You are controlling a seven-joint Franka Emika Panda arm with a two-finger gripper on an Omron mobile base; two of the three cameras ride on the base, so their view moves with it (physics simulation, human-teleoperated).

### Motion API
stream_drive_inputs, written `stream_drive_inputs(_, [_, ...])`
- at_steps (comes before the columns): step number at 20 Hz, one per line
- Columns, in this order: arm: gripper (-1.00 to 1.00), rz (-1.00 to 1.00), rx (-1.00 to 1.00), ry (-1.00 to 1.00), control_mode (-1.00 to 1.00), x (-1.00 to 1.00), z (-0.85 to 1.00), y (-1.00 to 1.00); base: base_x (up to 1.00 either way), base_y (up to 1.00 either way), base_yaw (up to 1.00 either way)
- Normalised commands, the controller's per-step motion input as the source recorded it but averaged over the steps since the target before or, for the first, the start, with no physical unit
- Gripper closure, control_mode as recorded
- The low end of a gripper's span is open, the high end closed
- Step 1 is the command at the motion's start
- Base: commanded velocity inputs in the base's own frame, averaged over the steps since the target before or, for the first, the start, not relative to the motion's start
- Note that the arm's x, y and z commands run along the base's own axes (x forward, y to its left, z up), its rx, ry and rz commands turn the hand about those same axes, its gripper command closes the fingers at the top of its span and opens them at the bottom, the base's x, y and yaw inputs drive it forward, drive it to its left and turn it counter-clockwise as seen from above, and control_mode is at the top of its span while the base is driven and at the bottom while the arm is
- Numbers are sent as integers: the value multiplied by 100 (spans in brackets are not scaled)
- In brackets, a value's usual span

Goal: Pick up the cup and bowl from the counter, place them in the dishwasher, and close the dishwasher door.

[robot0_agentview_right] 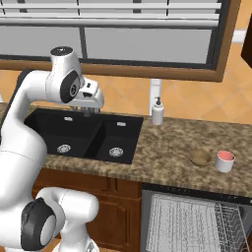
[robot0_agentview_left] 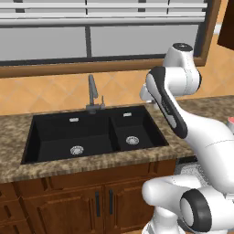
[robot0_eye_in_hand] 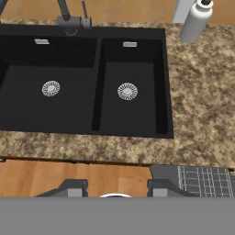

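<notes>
The arm stood raised over the double black sink, its gripper showing in the hand view as two dark finger tips set apart with nothing between them, so it hung open and empty. From that view the gripper looked down past the front edge of the bench, at the two sink basins, each with a round metal drain, the grey faucet behind them and the white soap bottle standing on the granite to the sink's right. The bowl sat on the bench well to the right of the sink, near the front edge, and the cup stood upright just beside it on its right; whether the two touched could not be told. Both were well apart from the gripper. Below them the dishwasher showed its white wire rack, drawn out under the bench edge. The dishwasher door could not be made out.
</notes>
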Motion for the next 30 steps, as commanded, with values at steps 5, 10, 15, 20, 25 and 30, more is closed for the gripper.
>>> stream_drive_inputs(5, [-100, 0, 0, 0, 100, 0, 0, 0, -5, 1, -1])
stream_drive_inputs(10, [-100, 0, 0, 0, 100, 0, 0, 0, -2, 2, -33])
stream_drive_inputs(15, [-100, 0, 0, 0, 100, 0, 0, 0, 0, 21, -54])
stream_drive_inputs(20, [-100, 0, 0, 0, 100, 0, 0, 0, 0, 24, -57])
stream_drive_inputs(25, [-100, 0, 0, 0, 100, 0, 0, 0, 0, 20, -56])
stream_drive_inputs(30, [-100, 0, 0, 0, 100, 0, 0, 0, 0, 36, -50])
